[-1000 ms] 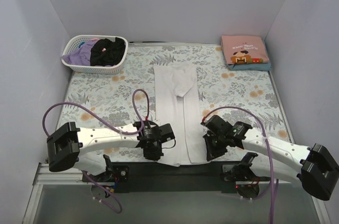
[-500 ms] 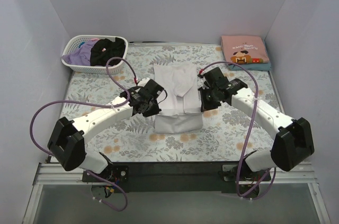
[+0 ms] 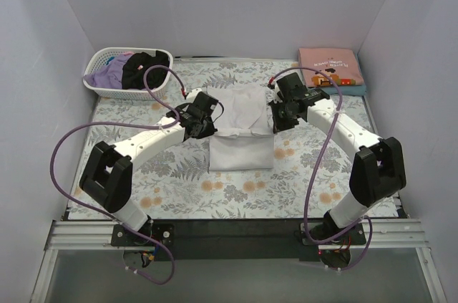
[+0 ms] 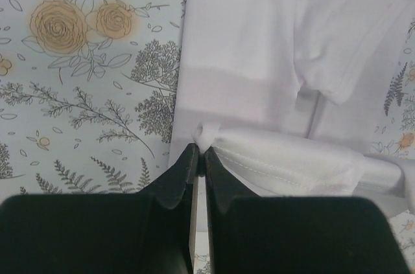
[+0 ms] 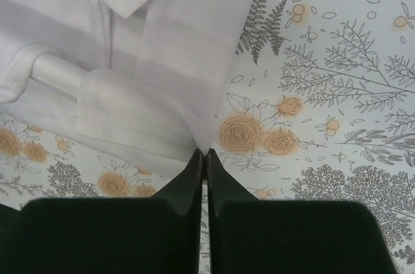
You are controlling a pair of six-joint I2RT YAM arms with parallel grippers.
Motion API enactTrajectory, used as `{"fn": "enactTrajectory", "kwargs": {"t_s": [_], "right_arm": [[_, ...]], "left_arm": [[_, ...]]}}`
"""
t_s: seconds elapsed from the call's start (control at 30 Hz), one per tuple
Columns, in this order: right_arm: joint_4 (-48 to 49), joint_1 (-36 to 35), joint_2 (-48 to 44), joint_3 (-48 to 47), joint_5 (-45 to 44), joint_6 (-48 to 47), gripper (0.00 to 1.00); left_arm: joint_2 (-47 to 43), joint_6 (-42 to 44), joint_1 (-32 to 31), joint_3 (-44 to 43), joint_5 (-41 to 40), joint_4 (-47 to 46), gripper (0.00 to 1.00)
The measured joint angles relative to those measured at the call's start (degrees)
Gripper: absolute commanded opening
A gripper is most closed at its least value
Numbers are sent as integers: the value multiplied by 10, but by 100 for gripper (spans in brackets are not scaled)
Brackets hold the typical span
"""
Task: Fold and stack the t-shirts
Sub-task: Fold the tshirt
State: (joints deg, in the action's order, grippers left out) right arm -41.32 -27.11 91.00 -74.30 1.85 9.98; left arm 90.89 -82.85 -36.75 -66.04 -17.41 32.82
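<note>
A white t-shirt (image 3: pixel 240 127) lies in the middle of the floral cloth, its lower part lifted and doubled back over the upper part. My left gripper (image 3: pixel 202 129) is shut on the shirt's left hem corner (image 4: pixel 207 137). My right gripper (image 3: pixel 275 125) is shut on the right hem corner (image 5: pixel 205 146). Both hold the hem above the shirt's middle. A folded pink cartoon-print t-shirt (image 3: pixel 328 68) lies on a teal one at the back right. Black (image 3: pixel 145 70) and lavender (image 3: pixel 109 74) t-shirts sit in the basket.
A white slotted basket (image 3: pixel 96 85) stands at the back left corner. The floral table cloth (image 3: pixel 143 167) covers the table. White walls close the left, back and right. Purple cables loop off both arms.
Both grippers have carried the white t-shirt's hem from the near edge towards the back, folding the lower half up over the upper half. The arms have stretched out.
</note>
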Motion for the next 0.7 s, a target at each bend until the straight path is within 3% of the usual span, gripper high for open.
{"fn": "enactTrajectory", "kwargs": {"t_s": [0.43, 0.47, 0.5, 0.63, 0.7], "right_arm": [[49, 32, 101, -46, 25, -21, 1], [56, 33, 115, -47, 27, -23, 1], [56, 33, 122, -47, 29, -24, 9], [64, 35, 151, -58, 28, -26, 30], [66, 37, 156, -59, 26, -28, 36]], "left_arm": [[81, 21, 39, -21, 3, -67, 1], [96, 21, 41, -21, 3, -74, 3], [102, 21, 42, -21, 3, -76, 5], [123, 23, 46, -21, 2, -88, 35], [126, 25, 48, -21, 0, -89, 40]]}}
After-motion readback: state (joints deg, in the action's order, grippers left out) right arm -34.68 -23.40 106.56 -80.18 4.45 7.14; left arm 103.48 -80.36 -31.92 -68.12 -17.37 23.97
